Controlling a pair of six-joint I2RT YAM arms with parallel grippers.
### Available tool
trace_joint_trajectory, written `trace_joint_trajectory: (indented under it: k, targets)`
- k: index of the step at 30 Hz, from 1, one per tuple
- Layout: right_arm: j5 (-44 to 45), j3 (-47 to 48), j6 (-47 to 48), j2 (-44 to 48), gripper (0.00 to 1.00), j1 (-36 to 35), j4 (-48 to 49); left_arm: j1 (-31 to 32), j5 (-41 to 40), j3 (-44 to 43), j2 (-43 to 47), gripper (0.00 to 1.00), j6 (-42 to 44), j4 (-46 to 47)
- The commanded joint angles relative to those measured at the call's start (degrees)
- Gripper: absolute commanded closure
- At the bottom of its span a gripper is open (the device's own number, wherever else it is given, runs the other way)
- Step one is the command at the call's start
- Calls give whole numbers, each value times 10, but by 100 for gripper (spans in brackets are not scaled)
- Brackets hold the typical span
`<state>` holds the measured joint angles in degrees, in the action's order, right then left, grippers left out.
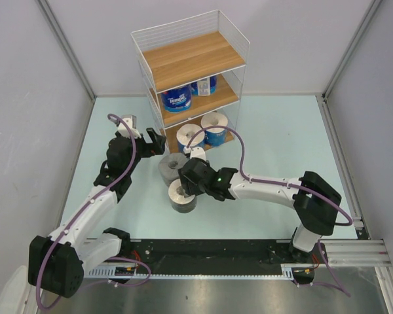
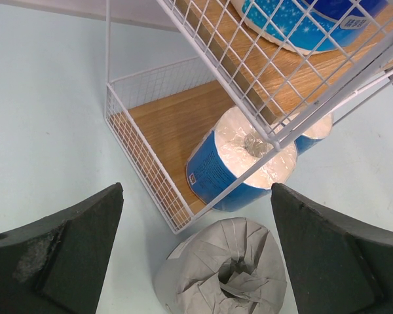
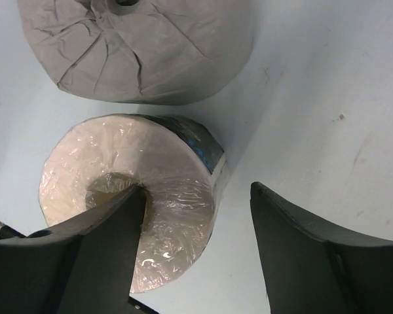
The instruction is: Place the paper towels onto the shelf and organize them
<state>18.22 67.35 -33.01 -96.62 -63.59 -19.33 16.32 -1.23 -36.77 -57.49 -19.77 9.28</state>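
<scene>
The right hand point(image 3: 195, 196) hangs spread over the black roll point(image 3: 170, 163), which stands on the tabletop point(image 3: 314, 98). One finger point(image 3: 72, 261) is in the hollow core, the other just clear of the wrap. Sink deeper before pinching the wall, since the film looks slippery. The left hand point(image 2: 196, 190) hovers spread above the grey roll point(image 2: 223, 268) beside the shelf point(image 2: 141, 163).

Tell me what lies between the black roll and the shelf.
The grey roll lies there, just beyond the black roll and short of the shelf; the top view shows it.
</scene>
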Motion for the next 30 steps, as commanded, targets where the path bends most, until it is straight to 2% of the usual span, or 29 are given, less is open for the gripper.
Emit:
trace_joint_trajectory:
  k: [1, 4, 8, 9, 15, 19, 21, 24, 25, 30]
  targets:
    - [-13, -1, -3, -13, 33, 2, 7, -2, 6, -21, 1, 0, -12, 18]
    - [-25, -1, 3, -8, 41, 1, 12, -2, 5, -21, 2, 0, -11, 17]
    - [-14, -1, 9, 13, 62, 1, 0, -3, 7, -22, 0, 0, -12, 18]
    - [-6, -1, 8, 21, 64, 2, -4, -2, 7, -22, 1, 0, -12, 17]
    - [45, -1, 19, 113, 68, 18, -32, -2, 7, -22, 5, 0, -12, 17]
    - [52, 3, 41, 216, 69, 72, -26, -2, 8, -23, 6, 0, -11, 14]
    - [46, 13, 56, 270, 75, 105, -14, -2, 8, -23, 5, 0, -12, 14]
    - [67, 86, 112, 280, 76, 145, -19, -2, 8, -27, 3, 0, -11, 11]
    - [73, 143, 128, 272, 75, 152, -24, -2, 7, -28, 1, 0, -11, 9]
    - [39, 322, 200, 193, 75, 202, -33, -2, 5, -33, -2, 0, -8, 6]
